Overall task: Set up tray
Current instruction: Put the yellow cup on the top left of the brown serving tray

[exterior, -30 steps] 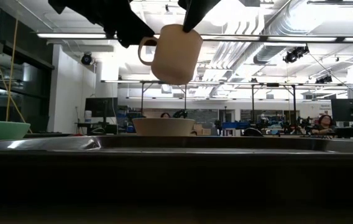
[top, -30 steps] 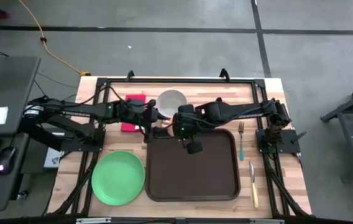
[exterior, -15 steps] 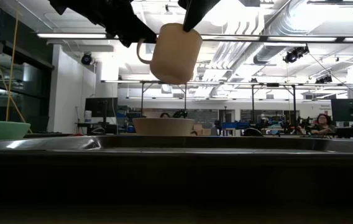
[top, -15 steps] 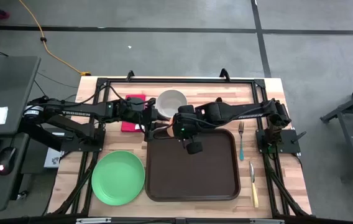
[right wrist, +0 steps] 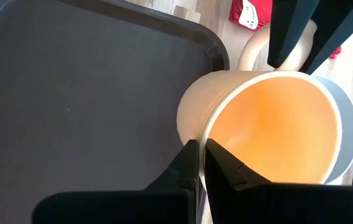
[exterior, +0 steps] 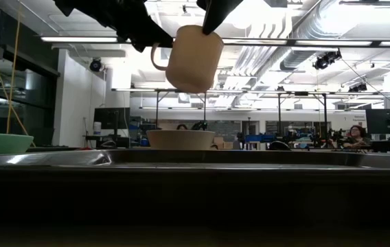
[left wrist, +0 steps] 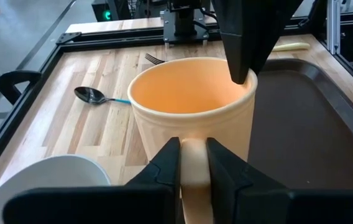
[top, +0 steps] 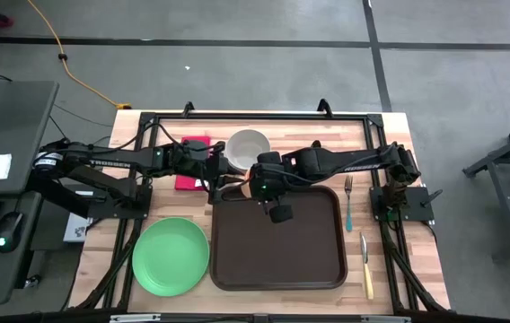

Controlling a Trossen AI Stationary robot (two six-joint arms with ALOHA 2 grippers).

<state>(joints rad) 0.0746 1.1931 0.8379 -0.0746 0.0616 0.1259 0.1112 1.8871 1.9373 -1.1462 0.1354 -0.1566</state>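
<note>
A cream mug (exterior: 195,58) hangs in the air above the far left corner of the dark brown tray (top: 277,260), and both grippers have it. My left gripper (left wrist: 193,171) is shut on its handle. My right gripper (right wrist: 202,163) is shut on its rim. In the high view the two arms meet at the tray's far edge and hide most of the mug (top: 234,188). The tray (right wrist: 71,81) lies flat on the table with nothing on it. My left gripper pinches the mug's handle (left wrist: 193,155) between its two fingers (left wrist: 167,168). It comes in level from the table's left, across the handle's loop. My right gripper has the mug's rim (right wrist: 201,138) on the side away from the handle, one finger (right wrist: 223,165) inside and one outside, pointing down from above. The mug hangs clear of the tray, slightly tilted.
A white bowl (top: 249,144) stands just beyond the tray's far edge, beside a red napkin (top: 192,161). A green plate (top: 171,256) lies left of the tray. To its right lie a fork (top: 348,202) and a knife (top: 365,265), and a spoon (left wrist: 92,95) rests near the far edge.
My left gripper has closed on the mug's handle and now covers the handle's upper part in the low view. The mug has stayed hanging in the right gripper's hold, shifting only slightly.
</note>
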